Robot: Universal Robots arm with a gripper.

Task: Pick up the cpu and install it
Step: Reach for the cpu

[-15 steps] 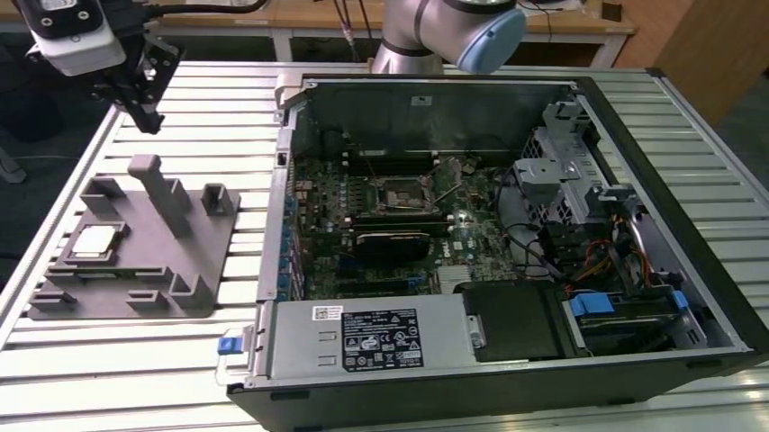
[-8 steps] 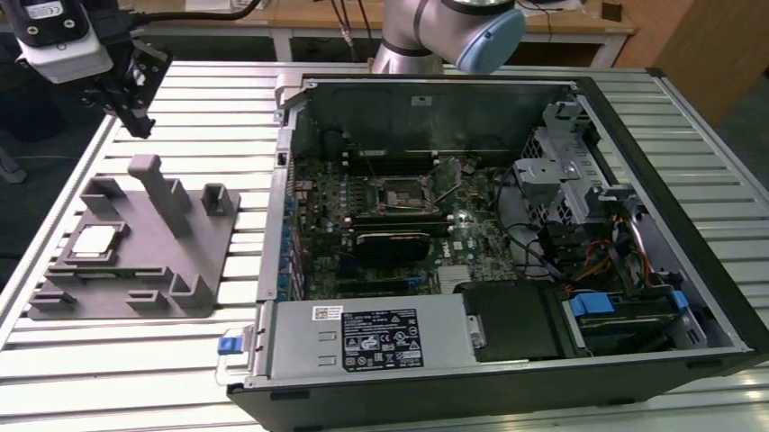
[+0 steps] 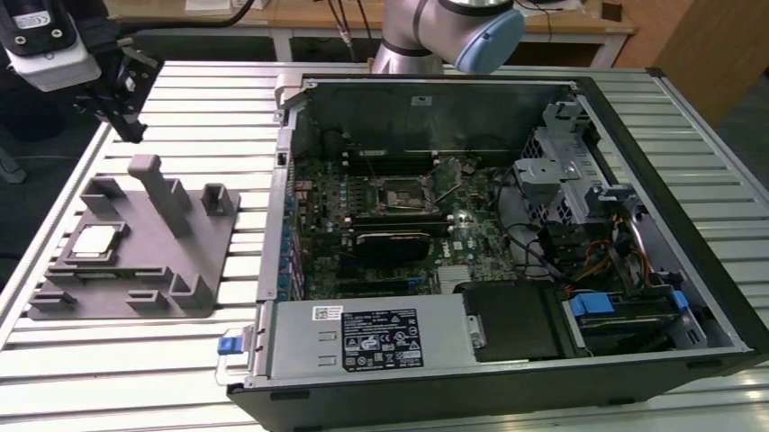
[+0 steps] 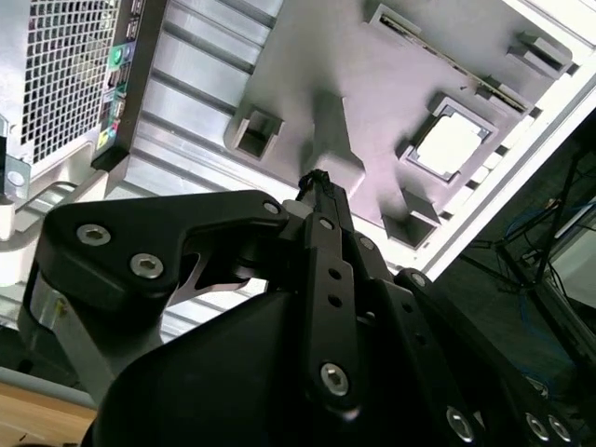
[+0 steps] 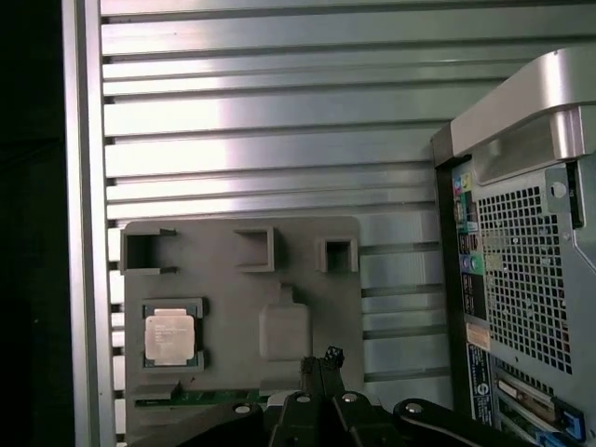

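The cpu [image 3: 96, 241] is a small pale silver square lying in a recess of the grey plastic tray [image 3: 180, 288] at the exterior view's left. Both wrist views show the cpu [image 5: 169, 335] [image 4: 452, 144] sitting flat in its pocket. My gripper [image 3: 125, 117] hangs high above the slatted table, over the tray near its upright post and well apart from the cpu. Its fingers [image 5: 322, 359] [image 4: 317, 183] are pressed together with nothing between them. The black socket frame [image 3: 402, 193] lies on the motherboard inside the open computer case [image 3: 276, 297].
The tray [image 5: 223, 279] carries a tall upright post [image 3: 150, 184] and several raised blocks. The case's rear panel [image 5: 521, 270] stands close beside the tray. A black heatsink block [image 3: 392, 241], cables and drive bays fill the case. The table edge [image 5: 84, 233] runs near the tray.
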